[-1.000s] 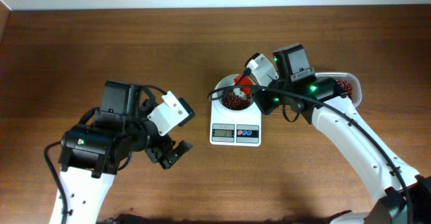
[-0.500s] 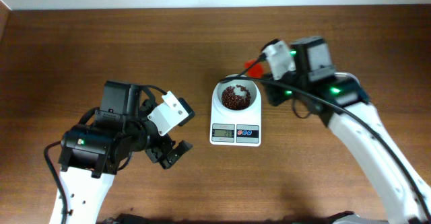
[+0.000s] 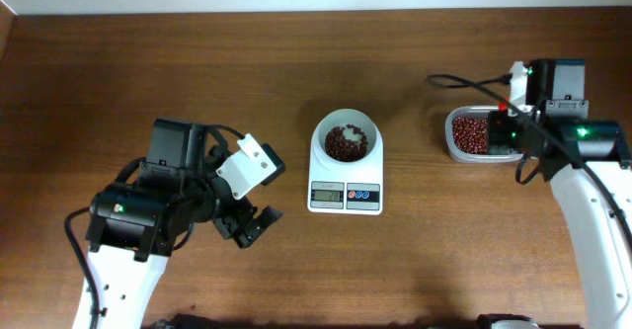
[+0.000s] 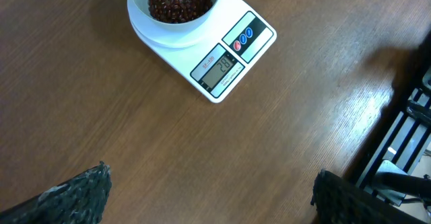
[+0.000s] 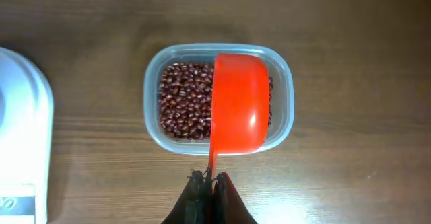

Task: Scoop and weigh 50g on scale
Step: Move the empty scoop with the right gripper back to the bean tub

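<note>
Right gripper (image 5: 210,183) state: fingers pressed together, pinching the thin handle of the orange-red scoop (image 5: 239,103); from the right wrist view you see the scoop's rounded back facing the camera, its cup lying over the right half of the clear tub (image 5: 149,109); you cannot tell whether the cup touches what lies beneath it. Dark red-brown beans (image 5: 183,103) cover the tub floor in the exposed left half. In the overhead view, note that the tub stands on the wooden table (image 3: 148,62), well apart from the scale (image 3: 345,197) and to its right.

Locate the scale at the table's middle; its round white bowl (image 3: 345,122) sits on top, and the weighed beans (image 3: 344,144) lie as a loose heap inside it, not covering the whole floor. The grey display (image 4: 217,68) is lit with digits; they are too small for a sure reading. Blue and red buttons (image 4: 242,38) sit just beside the display.

Left gripper (image 4: 209,194) state: fingers spread wide, with only table wood between them; it hovers left of the scale, apart from it.
</note>
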Motion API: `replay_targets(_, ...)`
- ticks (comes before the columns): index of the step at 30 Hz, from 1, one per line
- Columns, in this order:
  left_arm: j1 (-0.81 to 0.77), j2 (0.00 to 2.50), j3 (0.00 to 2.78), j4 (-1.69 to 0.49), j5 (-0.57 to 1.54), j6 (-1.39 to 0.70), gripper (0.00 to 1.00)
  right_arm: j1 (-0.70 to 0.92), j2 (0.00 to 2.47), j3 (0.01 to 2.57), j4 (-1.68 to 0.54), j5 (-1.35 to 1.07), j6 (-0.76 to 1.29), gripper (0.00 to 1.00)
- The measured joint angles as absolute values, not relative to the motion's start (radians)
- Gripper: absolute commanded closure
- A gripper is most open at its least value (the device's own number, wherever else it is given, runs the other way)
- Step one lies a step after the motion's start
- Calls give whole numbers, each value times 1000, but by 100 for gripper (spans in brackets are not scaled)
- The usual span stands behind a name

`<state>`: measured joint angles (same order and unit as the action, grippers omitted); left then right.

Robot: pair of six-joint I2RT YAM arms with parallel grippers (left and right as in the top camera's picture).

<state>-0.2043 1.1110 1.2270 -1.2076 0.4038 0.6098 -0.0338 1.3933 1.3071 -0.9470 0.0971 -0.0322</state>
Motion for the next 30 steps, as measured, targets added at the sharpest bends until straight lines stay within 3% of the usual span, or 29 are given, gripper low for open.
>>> replay_targets(20,-204,1111,1227,-1208,404,610,1,-44,1488,1301,-899,97,-12,96)
replay_targets(30,-204,1111,1227,-1208,404,610,1,-44,1493,1148,-761,97,-38,96)
